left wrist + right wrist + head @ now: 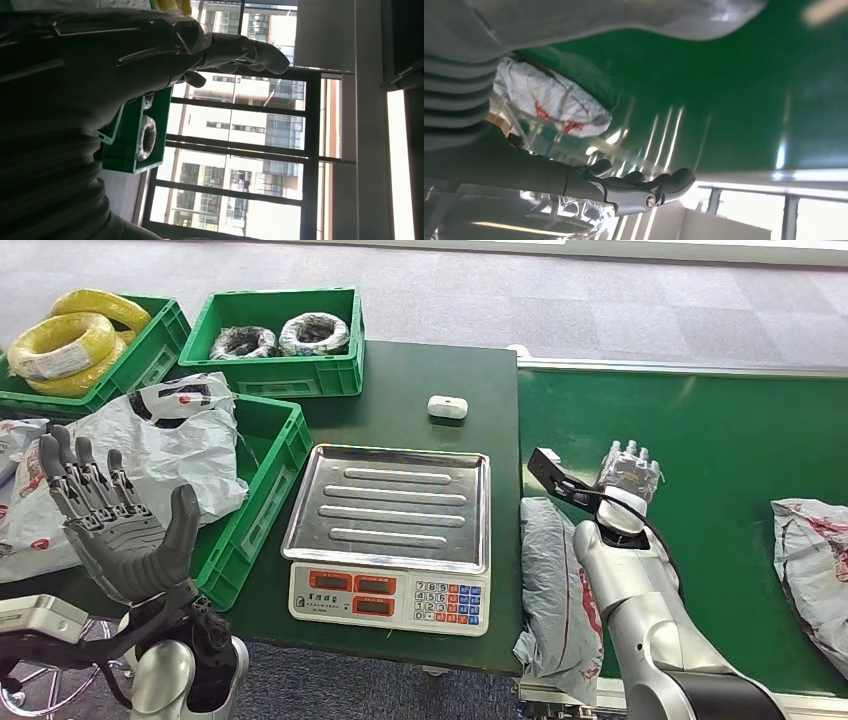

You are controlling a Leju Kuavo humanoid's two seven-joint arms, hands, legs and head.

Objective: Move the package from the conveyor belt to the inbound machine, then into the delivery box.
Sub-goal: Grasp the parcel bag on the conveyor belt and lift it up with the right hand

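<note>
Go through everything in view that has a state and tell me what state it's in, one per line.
Left hand: raised, open, holding nothing.
Right hand: over the conveyor belt, open, holding nothing.
Grey package: lying on the belt's near edge, ungripped.
Scale tray: bare.
Front green crate: holds white bags.

The right arm (650, 630) covered part of the grey package (555, 590) on the belt, and that package's near end ran past the table edge. A second package (812, 575) was cut off by the picture's right edge. White bags (170, 450) hid the inside of the nearest green crate (265, 490). The crate of yellow coils (65, 345) was cut by the left edge. The scale's display (350, 585) was too small to read. In the right wrist view, the top of the picture was a blur.
</note>
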